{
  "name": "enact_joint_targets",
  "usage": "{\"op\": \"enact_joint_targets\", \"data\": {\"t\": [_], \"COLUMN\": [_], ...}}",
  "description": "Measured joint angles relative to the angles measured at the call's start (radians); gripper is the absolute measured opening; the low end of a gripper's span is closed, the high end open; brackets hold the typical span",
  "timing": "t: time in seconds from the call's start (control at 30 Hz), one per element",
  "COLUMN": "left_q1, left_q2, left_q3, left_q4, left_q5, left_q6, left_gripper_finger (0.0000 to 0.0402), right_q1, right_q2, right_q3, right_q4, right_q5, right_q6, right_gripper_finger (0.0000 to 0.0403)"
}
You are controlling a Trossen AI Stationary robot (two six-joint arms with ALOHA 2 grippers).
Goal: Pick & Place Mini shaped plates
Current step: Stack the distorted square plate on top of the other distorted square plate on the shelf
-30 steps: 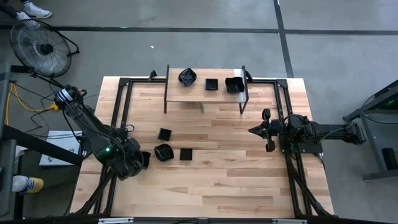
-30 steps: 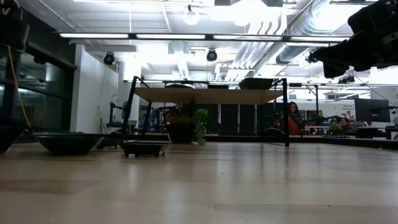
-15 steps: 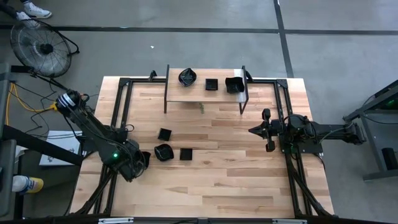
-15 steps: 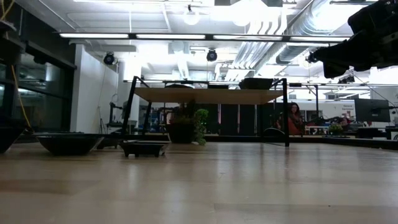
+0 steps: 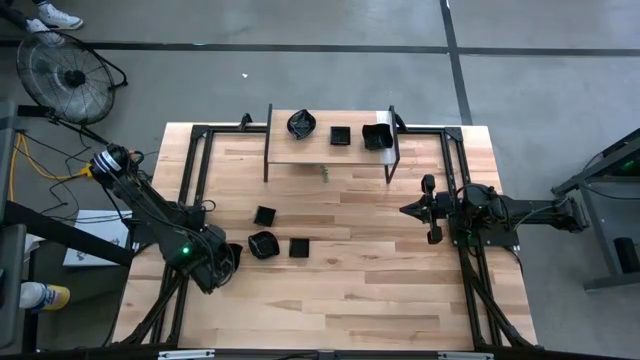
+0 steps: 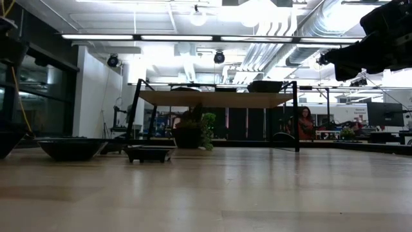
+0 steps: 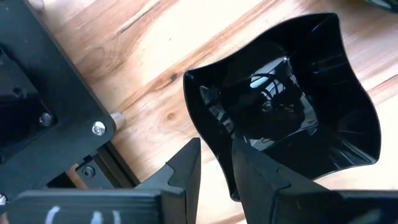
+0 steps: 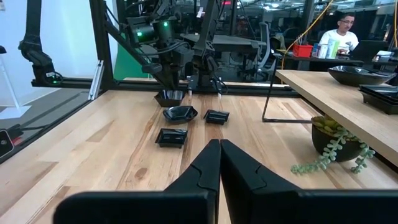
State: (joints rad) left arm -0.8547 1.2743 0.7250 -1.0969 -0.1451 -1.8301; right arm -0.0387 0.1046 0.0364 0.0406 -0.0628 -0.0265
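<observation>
In the high view the left gripper point(image 5: 228, 256) hides most of the plate point(image 7: 283, 99) it is reaching for. Low down, the leftmost dish point(image 6: 8, 143) is cut off by the edge. The shelf plates point(image 6: 264, 86) show only their rims.

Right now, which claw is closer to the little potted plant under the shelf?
The right. The right claw hangs over the table's right side, a short way from the potted plant. The left claw is farther off, at the left edge, reaching for a black dish.
</observation>
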Motion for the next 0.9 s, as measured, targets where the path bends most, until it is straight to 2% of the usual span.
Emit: {"op": "enact_joint_targets", "data": {"t": [0.37,0.9], "left_q1": [0.0,0.006], "left_q2": [0.005,0.113], "left_q3": [0.0,0.0], "left_q4": [-0.002,0.058], "left_q5": [-0.004,0.015], "left_q6": [-0.004,-0.003], "left_gripper_finger": [0.0088,0.0088], "right_q1": [0.0,0.0], "right_q2": [0.0,0.0], "right_q3": [0.0,0.0], "right_q4": [0.0,0.0], "right_q5": [0.0,0.0], "right_q6": [0.0,0.0], "right_gripper_finger": [0.0003,0.0009]}}
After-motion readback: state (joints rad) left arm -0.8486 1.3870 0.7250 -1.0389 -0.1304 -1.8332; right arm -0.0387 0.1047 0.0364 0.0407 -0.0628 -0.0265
